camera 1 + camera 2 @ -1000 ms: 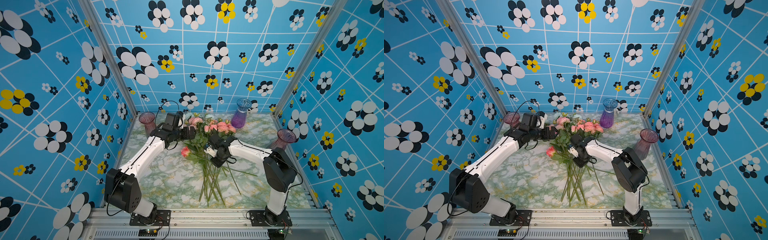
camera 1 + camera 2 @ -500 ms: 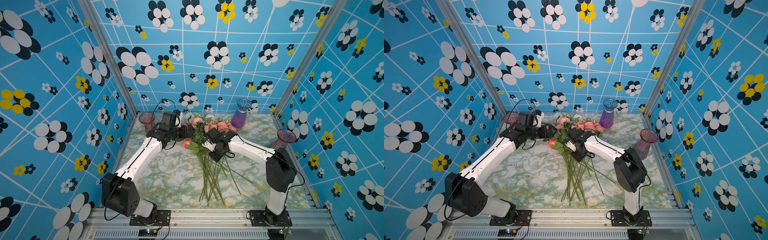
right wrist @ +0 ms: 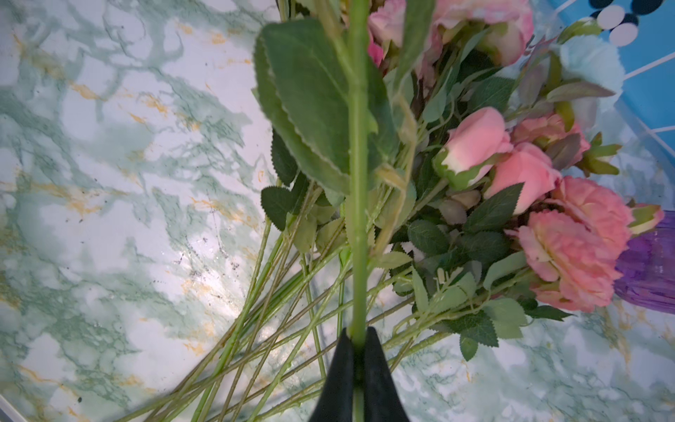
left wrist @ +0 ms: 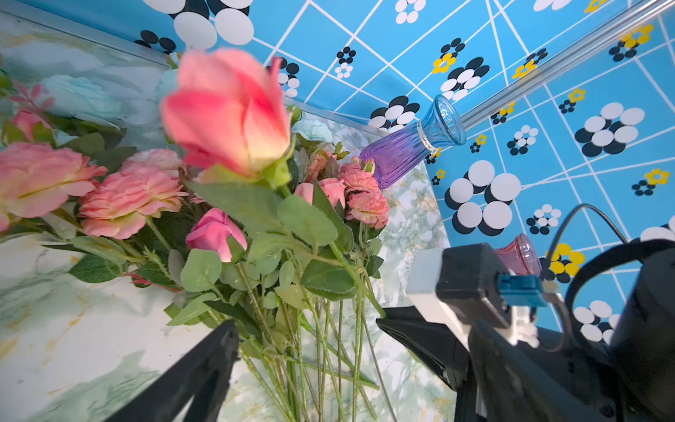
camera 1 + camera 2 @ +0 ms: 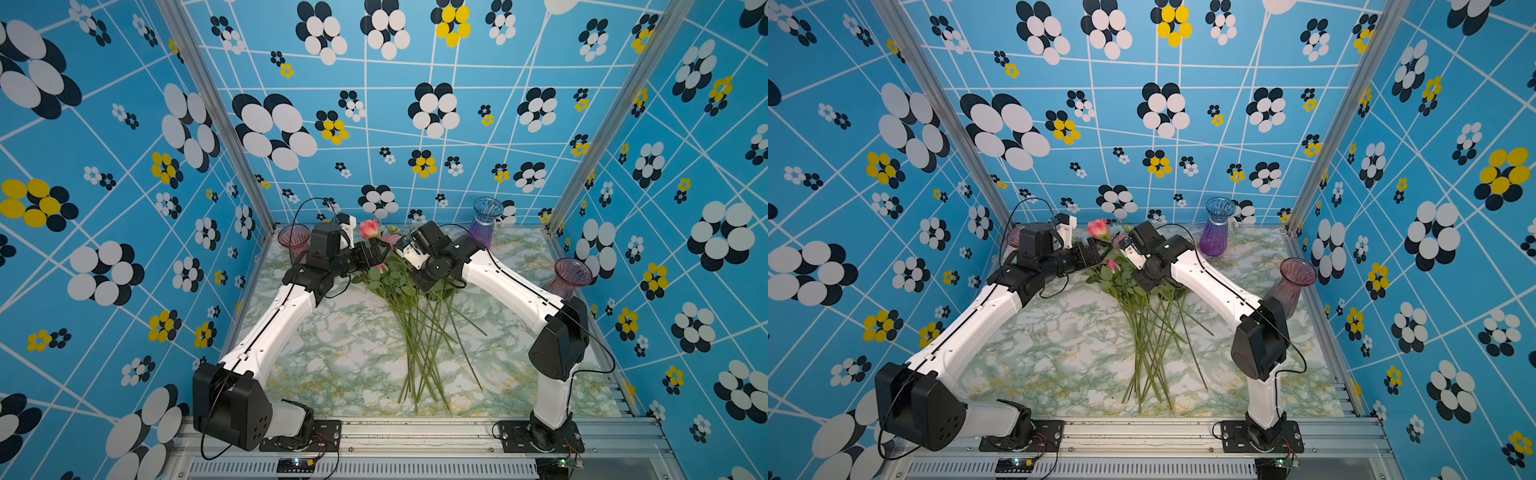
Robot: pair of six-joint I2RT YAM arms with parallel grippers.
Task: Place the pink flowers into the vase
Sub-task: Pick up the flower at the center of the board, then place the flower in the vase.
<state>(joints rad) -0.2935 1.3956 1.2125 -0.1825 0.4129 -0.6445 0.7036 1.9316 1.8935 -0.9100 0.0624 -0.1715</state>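
My right gripper (image 3: 358, 334) is shut on the green stem (image 3: 357, 182) of one pink rose (image 5: 369, 228), held up above the pile. That rose (image 4: 226, 109) shows large in the left wrist view. The other pink flowers (image 3: 569, 255) lie on the marble table (image 5: 332, 332), blooms toward the back, stems (image 5: 419, 340) fanned toward the front. My left gripper (image 4: 307, 329) stands open just left of the raised rose, its fingers (image 4: 204, 361) apart over the stems with nothing held. A blue-purple vase (image 5: 484, 224) stands upright at the back right.
A pinkish vase (image 5: 294, 241) stands in the back left corner and another pinkish vase (image 5: 569, 278) by the right wall. Pale blue flowers (image 4: 80, 95) lie at the back of the pile. Patterned walls close in three sides.
The right gripper has closed on the rose's stem and lifted it from the pile's left side up and toward the back. The left gripper has stayed open beside it.
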